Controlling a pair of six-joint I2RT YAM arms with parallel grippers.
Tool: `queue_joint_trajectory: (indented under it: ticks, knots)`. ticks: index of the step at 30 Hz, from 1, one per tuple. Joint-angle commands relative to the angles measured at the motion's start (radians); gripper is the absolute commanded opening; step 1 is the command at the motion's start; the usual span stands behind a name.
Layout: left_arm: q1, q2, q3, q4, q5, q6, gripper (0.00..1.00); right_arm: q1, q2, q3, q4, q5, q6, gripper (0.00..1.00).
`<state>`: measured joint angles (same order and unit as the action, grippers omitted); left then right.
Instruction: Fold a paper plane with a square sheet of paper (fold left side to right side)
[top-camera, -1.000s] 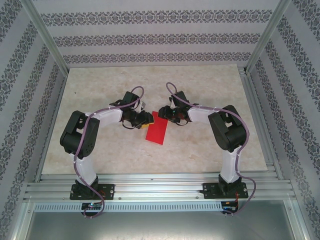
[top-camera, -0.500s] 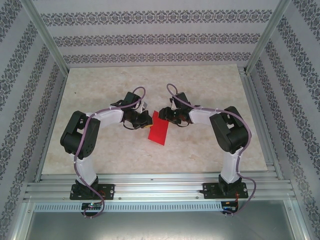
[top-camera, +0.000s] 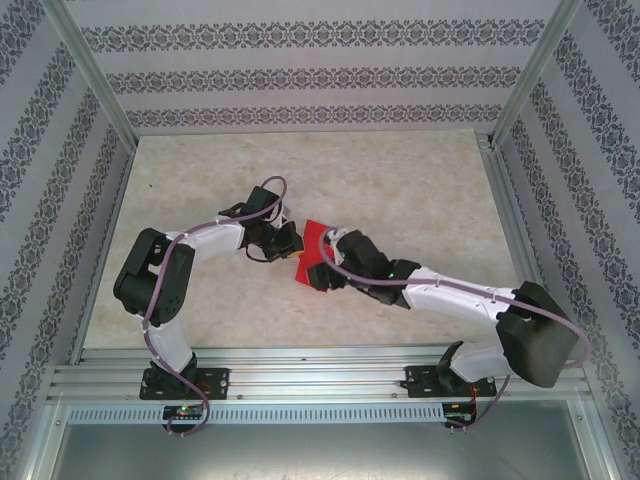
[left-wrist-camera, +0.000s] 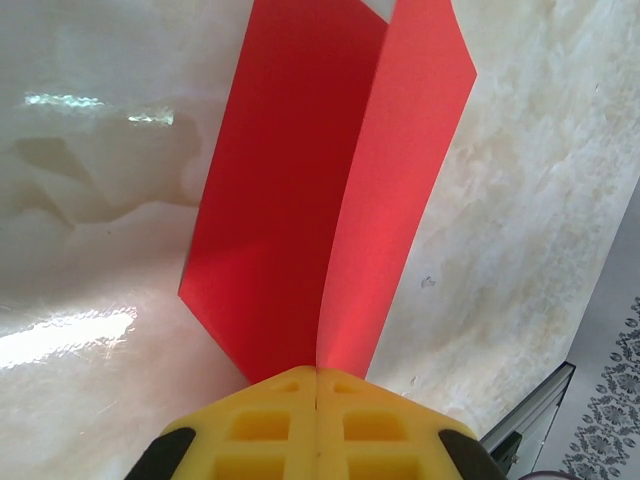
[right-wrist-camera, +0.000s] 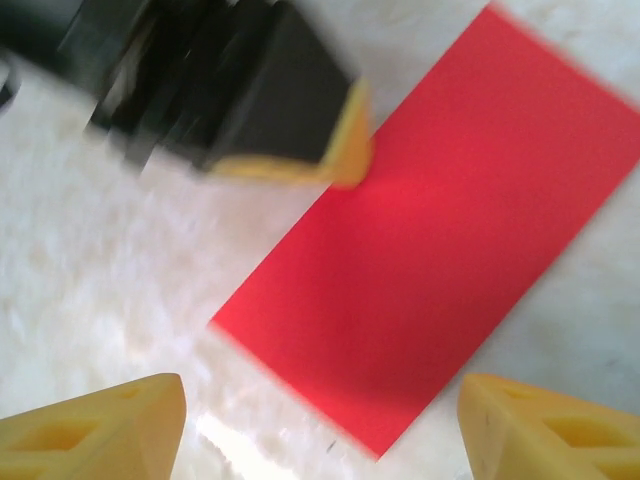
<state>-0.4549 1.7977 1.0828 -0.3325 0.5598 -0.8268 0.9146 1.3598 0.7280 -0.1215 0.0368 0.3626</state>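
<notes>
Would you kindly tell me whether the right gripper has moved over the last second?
Yes. The right gripper has shifted nearer the table's front rail.

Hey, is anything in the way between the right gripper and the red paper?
Nothing visible does. The open right gripper hangs over the thin bright red folded paper sheet; the shut left gripper pinches the sheet's edge, off to one side.

I'm looking down at my table (top-camera: 420, 190), a pale marbled top, glossy enough to throw back white glare (left-wrist-camera: 70, 335). Wallpaper (top-camera: 300, 75) with grey floral bands wraps three sides. Silver posts (top-camera: 88, 70) rise at the back corners, and ribbed metal rails (top-camera: 320, 378) run along the near edge.
</notes>
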Motion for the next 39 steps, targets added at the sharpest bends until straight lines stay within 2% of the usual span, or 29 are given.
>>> queue_joint_trajectory:
  ticks: [1, 7, 15, 22, 27, 32, 39]
  knots:
    - [-0.015, -0.027, -0.009, 0.023, -0.014, -0.034, 0.04, 0.125, 0.042, 0.019, -0.045, 0.271, -0.126, 0.77]
    - [-0.016, -0.023, 0.0, 0.015, -0.011, -0.031, 0.04, 0.24, 0.245, 0.152, -0.09, 0.462, -0.207, 0.81]
    - [-0.016, -0.006, 0.022, 0.003, -0.004, -0.025, 0.04, 0.259, 0.401, 0.262, -0.082, 0.519, -0.268, 0.8]
    - [-0.017, 0.002, 0.034, -0.022, -0.021, -0.005, 0.04, 0.259, 0.392, 0.264, -0.106, 0.54, -0.261, 0.56]
    - [-0.016, 0.017, 0.039, -0.023, -0.023, -0.002, 0.04, 0.253, 0.341, 0.243, -0.116, 0.527, -0.265, 0.28]
    - [-0.016, 0.021, 0.047, -0.04, -0.032, 0.012, 0.06, 0.222, 0.293, 0.218, -0.123, 0.452, -0.262, 0.01]
    - [-0.014, -0.005, 0.077, -0.091, -0.044, 0.066, 0.17, 0.152, 0.226, 0.157, -0.1, 0.284, -0.241, 0.0]
